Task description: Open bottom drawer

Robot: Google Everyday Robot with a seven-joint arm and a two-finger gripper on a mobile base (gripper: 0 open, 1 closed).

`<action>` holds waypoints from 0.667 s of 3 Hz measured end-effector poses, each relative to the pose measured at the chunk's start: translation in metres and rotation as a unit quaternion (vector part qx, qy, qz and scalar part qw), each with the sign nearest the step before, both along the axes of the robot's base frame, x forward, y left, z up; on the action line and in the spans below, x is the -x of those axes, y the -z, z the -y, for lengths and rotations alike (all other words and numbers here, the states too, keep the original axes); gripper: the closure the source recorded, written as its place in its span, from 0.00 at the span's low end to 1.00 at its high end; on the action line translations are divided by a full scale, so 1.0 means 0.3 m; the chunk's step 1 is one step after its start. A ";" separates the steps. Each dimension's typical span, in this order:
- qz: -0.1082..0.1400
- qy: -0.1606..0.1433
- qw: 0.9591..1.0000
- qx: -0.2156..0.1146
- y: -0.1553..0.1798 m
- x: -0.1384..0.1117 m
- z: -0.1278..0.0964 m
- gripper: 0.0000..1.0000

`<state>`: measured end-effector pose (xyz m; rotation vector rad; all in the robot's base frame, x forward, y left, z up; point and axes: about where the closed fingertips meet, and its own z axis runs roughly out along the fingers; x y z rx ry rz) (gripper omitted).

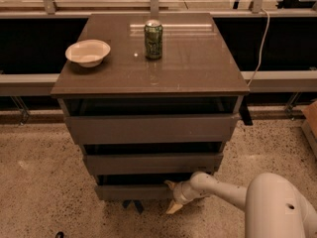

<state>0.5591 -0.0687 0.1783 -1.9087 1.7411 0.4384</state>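
The cabinet [148,78] has three grey-brown drawer fronts. The bottom drawer [131,192] is the narrowest, lowest one, with a dark gap above its front. My gripper [172,196] is at the right end of that front, reaching in from the lower right on the white arm [223,191]. Its two tan fingers are spread apart. The upper fingertip [169,184] is at the drawer front's top edge and the lower one [173,208] is below its bottom edge. I cannot tell whether they touch the front.
A green can [153,39] and a white bowl [87,52] stand on the cabinet top. The robot's white body [280,207] fills the lower right. A speckled floor [39,182] surrounds the cabinet. Dark blue tape [132,205] shows on the floor under the bottom drawer.
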 end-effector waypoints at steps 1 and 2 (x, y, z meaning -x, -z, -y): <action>-0.006 -0.015 1.000 0.006 -0.020 0.074 0.015 0.28; 0.000 -0.012 1.000 -0.002 -0.084 0.163 0.052 0.25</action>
